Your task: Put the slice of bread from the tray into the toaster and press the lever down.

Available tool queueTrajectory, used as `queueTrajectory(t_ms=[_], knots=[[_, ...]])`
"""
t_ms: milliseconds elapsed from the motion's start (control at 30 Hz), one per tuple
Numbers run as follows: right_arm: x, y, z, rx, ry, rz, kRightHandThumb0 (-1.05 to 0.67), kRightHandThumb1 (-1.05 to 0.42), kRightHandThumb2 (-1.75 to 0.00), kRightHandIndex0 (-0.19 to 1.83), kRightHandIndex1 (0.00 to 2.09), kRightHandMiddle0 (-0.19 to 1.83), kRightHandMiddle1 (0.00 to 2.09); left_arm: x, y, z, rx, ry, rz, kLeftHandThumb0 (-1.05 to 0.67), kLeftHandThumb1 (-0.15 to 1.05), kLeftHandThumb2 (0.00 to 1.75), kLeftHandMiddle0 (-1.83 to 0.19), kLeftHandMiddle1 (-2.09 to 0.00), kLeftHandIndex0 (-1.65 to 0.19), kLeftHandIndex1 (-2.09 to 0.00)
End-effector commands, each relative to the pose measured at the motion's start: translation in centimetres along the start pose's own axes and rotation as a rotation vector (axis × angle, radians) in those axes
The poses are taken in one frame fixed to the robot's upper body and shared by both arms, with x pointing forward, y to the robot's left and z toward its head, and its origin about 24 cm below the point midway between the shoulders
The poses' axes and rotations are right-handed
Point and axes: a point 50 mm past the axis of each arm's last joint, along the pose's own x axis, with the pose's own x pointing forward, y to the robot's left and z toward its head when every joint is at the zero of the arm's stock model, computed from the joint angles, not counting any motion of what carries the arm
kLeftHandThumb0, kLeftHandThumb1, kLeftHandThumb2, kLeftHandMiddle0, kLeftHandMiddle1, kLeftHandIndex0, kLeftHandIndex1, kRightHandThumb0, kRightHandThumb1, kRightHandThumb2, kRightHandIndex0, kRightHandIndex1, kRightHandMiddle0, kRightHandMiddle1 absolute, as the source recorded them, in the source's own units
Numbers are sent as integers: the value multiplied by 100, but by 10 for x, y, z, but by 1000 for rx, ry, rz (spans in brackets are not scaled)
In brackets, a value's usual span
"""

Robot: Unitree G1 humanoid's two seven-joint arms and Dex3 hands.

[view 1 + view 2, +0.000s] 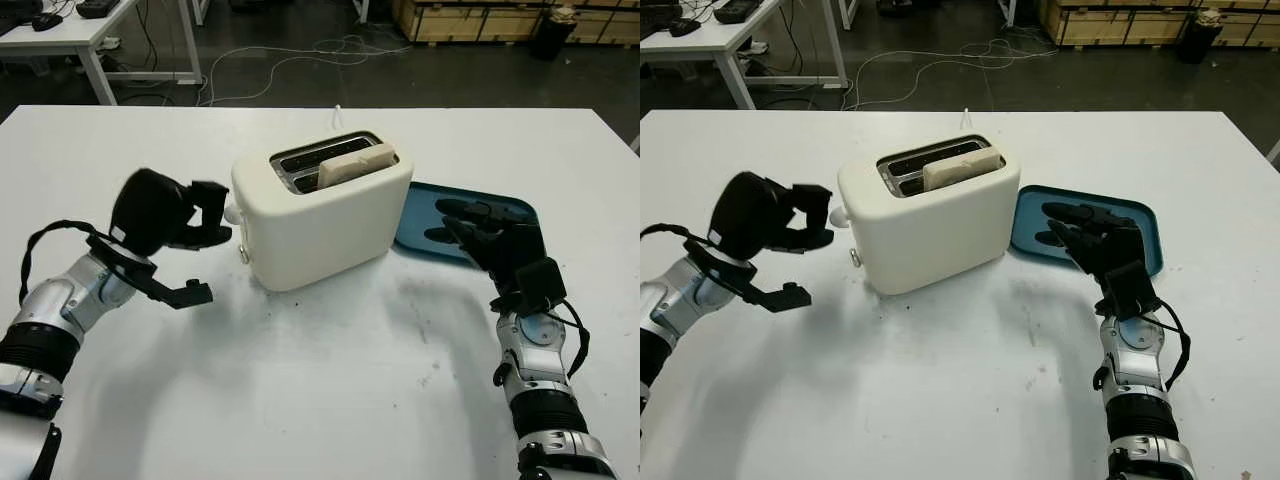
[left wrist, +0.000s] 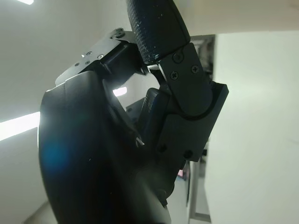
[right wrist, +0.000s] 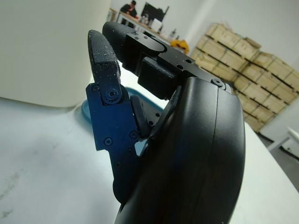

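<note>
The toaster point(image 1: 322, 210) stands mid-table point(image 1: 300, 400), cream-coloured, with two slots on top. The bread point(image 1: 356, 165) sits upright in the slot nearer the robot, its top edge poking above the slot rim. The lever point(image 1: 231, 214), a small pale knob, juts from the toaster's end at its 9 o'clock.

The left hand point(image 1: 190, 235) hangs above the table at 9 o'clock of the toaster, just beside the lever end. Its fingers point(image 1: 210, 210) are curled, holding nothing; two fingertips sit close against the lever, though contact cannot be told. The wrist camera's mount points out over the table below them. The bread lies at about 2 o'clock from this hand, well apart from it, across the toaster's top.

The tray point(image 1: 1140, 225), teal, lies at 3 o'clock of the toaster, one corner just beside the toaster's base. The right hand point(image 1: 1095, 235) is open over the tray's near part, holding nothing, fingers pointing toward the toaster. The bread is at about 10 o'clock from it.
</note>
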Motion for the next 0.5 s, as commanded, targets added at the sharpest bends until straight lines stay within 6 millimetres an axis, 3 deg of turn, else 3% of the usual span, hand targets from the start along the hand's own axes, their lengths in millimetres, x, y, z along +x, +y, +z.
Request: queueTrajectory(t_ms=[0,67,100,233,367,467], knots=[[3,2,3,13,-10,4,-51,-89,0,127,24,121,1,-3,7,0,-29,6,22,-100,92,74,-117,-175,-46,-175],[3,2,3,11,-12,6,-51,-89,0,127,25,122,1,-5,9,0,-63,2,66,-97,92,66,-108,-175,-18,-173],[3,2,3,7,-13,6,-52,-89,0,127,25,122,1,-5,9,0,-72,-2,82,-95,92,63,-99,-175,-13,-165],[3,1,3,9,-9,0,-52,-89,0,126,25,121,0,-6,5,0,-54,-36,88,-91,92,62,-53,-175,-11,-132],[2,1,1,16,-4,2,-52,-89,0,127,26,121,0,-9,-1,-1,-10,-37,62,-89,92,67,-21,-175,-3,-139],[2,0,1,16,-7,6,-52,-89,0,127,26,121,0,-10,-6,-2,2,-33,36,-89,92,68,-24,-175,-1,-149]])
